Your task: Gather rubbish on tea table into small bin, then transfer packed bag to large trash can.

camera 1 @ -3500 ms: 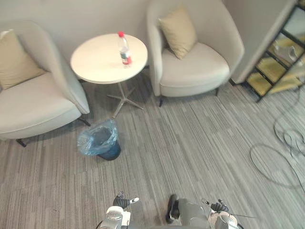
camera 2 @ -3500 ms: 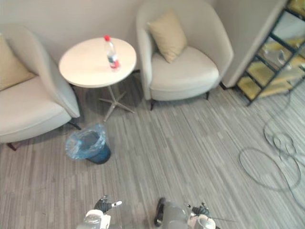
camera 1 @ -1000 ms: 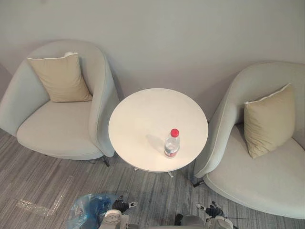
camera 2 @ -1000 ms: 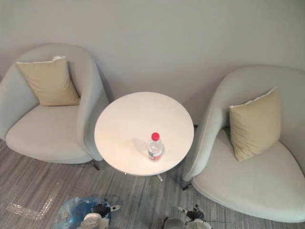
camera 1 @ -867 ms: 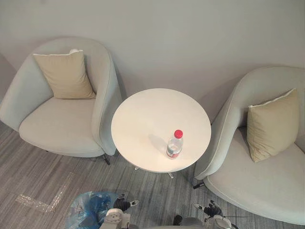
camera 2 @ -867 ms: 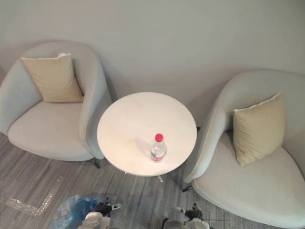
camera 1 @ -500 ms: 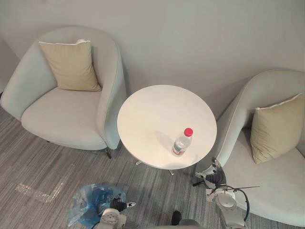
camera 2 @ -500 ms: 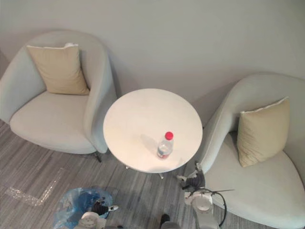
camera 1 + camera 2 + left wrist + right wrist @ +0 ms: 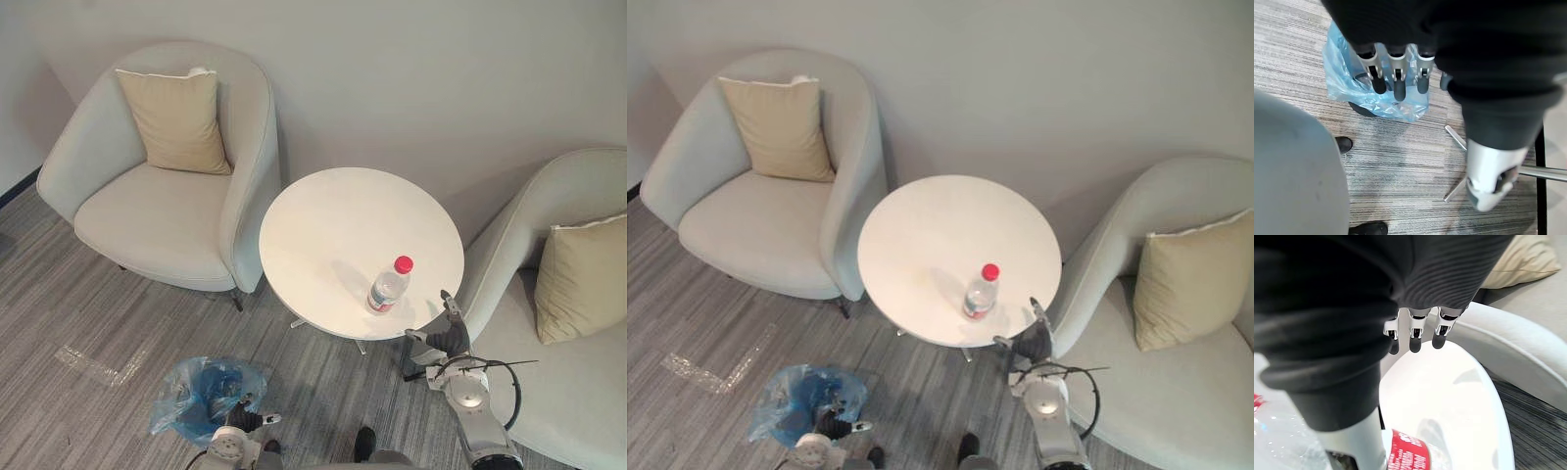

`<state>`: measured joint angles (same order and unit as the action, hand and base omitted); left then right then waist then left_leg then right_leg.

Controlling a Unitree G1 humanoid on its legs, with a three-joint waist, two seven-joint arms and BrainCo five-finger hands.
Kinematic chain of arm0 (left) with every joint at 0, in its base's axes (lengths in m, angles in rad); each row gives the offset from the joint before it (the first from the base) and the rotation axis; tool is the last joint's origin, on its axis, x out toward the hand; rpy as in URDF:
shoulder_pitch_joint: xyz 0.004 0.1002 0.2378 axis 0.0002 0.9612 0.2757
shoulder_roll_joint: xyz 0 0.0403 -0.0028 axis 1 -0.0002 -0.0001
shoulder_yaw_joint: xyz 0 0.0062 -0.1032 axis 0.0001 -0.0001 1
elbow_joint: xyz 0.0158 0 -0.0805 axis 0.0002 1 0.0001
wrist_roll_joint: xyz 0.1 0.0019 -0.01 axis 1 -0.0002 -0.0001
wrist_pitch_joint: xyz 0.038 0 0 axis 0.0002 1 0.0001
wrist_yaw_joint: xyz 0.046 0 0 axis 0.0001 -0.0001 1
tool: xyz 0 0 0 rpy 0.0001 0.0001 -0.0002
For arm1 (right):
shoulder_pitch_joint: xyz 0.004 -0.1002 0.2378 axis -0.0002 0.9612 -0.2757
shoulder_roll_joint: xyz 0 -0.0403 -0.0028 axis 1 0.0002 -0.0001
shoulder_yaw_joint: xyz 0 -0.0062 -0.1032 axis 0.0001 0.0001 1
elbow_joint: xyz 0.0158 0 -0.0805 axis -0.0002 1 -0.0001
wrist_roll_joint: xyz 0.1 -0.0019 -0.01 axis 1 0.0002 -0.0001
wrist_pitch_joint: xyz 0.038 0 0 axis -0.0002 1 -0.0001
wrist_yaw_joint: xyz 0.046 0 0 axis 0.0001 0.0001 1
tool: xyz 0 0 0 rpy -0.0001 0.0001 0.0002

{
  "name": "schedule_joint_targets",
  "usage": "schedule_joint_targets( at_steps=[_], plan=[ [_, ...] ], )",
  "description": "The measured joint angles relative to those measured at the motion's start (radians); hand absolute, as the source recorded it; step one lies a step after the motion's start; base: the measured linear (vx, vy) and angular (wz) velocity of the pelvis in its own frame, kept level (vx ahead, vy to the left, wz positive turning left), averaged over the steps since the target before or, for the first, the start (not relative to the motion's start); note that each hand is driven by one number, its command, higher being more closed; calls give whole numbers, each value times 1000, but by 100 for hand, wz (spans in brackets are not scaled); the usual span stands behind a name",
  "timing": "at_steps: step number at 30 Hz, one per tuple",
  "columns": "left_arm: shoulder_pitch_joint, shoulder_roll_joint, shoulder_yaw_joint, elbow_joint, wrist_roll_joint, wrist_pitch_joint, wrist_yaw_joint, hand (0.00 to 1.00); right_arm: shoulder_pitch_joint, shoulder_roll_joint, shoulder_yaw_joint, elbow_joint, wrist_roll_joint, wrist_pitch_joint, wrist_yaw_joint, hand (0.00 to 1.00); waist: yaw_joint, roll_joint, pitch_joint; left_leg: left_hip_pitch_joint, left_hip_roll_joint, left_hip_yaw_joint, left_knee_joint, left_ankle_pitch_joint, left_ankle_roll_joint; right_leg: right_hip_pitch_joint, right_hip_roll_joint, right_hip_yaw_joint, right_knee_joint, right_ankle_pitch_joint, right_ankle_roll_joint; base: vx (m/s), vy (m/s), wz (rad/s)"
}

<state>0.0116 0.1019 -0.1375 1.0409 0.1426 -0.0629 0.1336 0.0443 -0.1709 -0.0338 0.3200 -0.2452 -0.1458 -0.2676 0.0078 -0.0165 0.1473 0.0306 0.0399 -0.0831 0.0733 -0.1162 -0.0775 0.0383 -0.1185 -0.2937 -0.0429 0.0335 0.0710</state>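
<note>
Silver fingers (image 9: 1414, 337) on the right robot hand (image 9: 447, 336) hang straight and released, with nothing in them. The hand sits at the near edge of the round white surface (image 9: 333, 220), just beside the plastic bottle (image 9: 388, 287). The right wrist view puts the bottle's red label close by the thumb; you cannot tell whether they touch. The bottle stands upright with its red cap on, toward the near right side of the surface.

Low by the floor, the left robot hand (image 9: 1396, 81) is relaxed and empty, above the small bin (image 9: 204, 394) lined with a blue bag (image 9: 1342, 73). The bin stands on the carpet, well apart from the bottle and near the left armchair (image 9: 162, 201). A second armchair (image 9: 549, 186) flanks the surface on the right. Each holds a tan cushion (image 9: 178, 119).

Step in hand, by the look of it: the reach for the bottle, the first piece of rubbish. Nothing is gathered yet and the bag is not packed.

Next, you need to ease the hand round the bottle's body, close fingers and thumb firmly, lift clear, then carry it across to the bin. Watch the bottle: it is tall and probably light, so a nudge could tip it.
</note>
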Motion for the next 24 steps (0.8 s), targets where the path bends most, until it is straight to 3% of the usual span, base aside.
schedule_joint_targets(
  at_steps=[9, 15, 16, 24],
  plan=[
    [0, -5, -2, -32, 10, -15, 19, 0, -97, 0, -1, 24, 30, 1, -57, 0, 7, 24, 34, -57, -11, -69, 15, 12, -2, -3, -5, -71, -12, 0, 0, -5, -3, 24],
    [-12, -14, 0, -65, -11, -20, 20, 0, -195, 4, -2, 78, 109, 1, -88, 0, 36, 45, 85, -90, -17, -100, 19, 22, -5, -15, -9, -102, -11, 0, 0, -28, 4, 16],
    [-12, -15, 0, -67, -12, -20, 20, 0, -203, 4, -3, 83, 115, 1, -90, 100, 37, 46, 86, -96, -17, -103, 20, 23, -5, -20, -9, -105, -10, 0, 0, -22, 1, 19],
    [-18, -25, 1, -114, -38, -21, 21, 0, -296, 15, -26, 89, 221, -1, -124, 100, 68, 61, 131, -136, -23, -122, 36, 33, -11, -81, -35, -120, 93, -58, 5, 0, 14, 10]
  ],
)
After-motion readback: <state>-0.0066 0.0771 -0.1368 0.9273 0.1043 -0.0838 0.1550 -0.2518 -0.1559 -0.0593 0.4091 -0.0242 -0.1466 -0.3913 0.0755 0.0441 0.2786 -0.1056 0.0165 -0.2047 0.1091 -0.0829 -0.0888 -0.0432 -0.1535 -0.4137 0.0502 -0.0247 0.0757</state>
